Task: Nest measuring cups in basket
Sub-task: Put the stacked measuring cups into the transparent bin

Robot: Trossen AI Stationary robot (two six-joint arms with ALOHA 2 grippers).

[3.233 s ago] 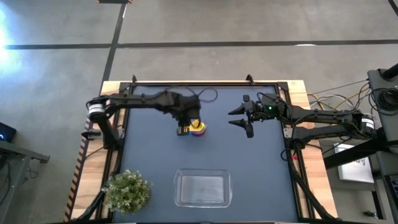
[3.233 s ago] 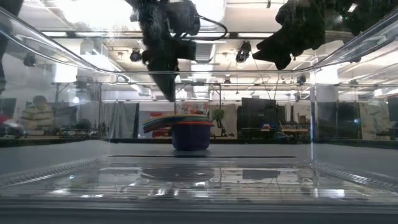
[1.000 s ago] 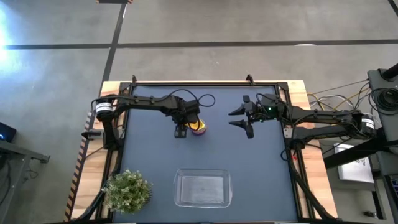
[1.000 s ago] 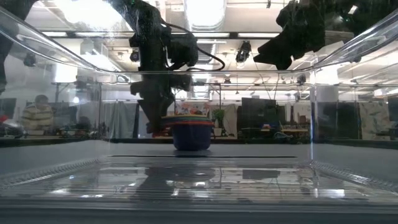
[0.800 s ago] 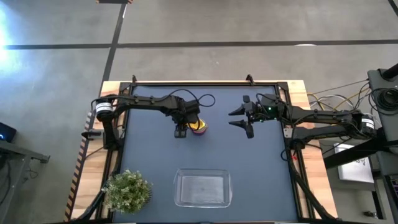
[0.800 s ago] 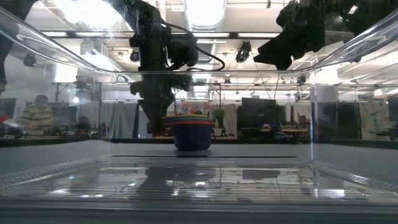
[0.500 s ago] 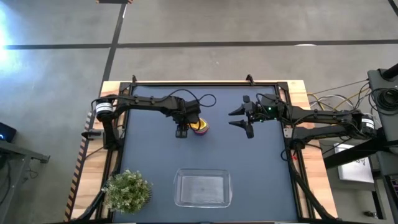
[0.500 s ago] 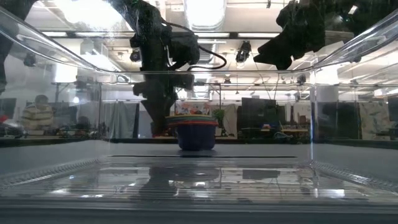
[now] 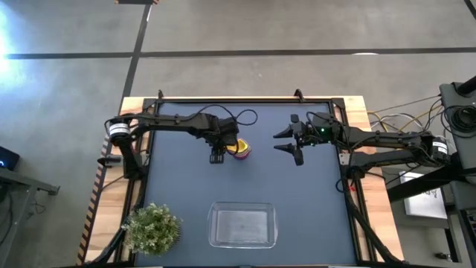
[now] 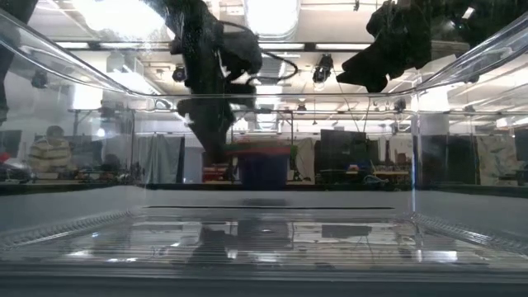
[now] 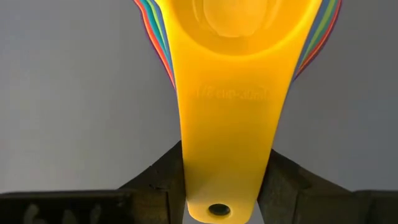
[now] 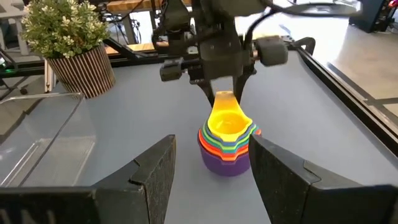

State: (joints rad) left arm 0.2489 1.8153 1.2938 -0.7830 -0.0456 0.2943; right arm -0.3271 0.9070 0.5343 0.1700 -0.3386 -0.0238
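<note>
The left gripper (image 9: 217,154) clamps the handles of the nested measuring cups (image 9: 239,150), holding the stack just above the tabletop (image 9: 312,201), well apart from the basket (image 9: 242,225). Further right, the right gripper (image 9: 286,141) hovers open.

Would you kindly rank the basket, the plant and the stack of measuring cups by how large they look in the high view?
1. Basket, the largest.
2. Plant, somewhat smaller.
3. Stack of measuring cups, by far the smallest, held by the left gripper.
</note>
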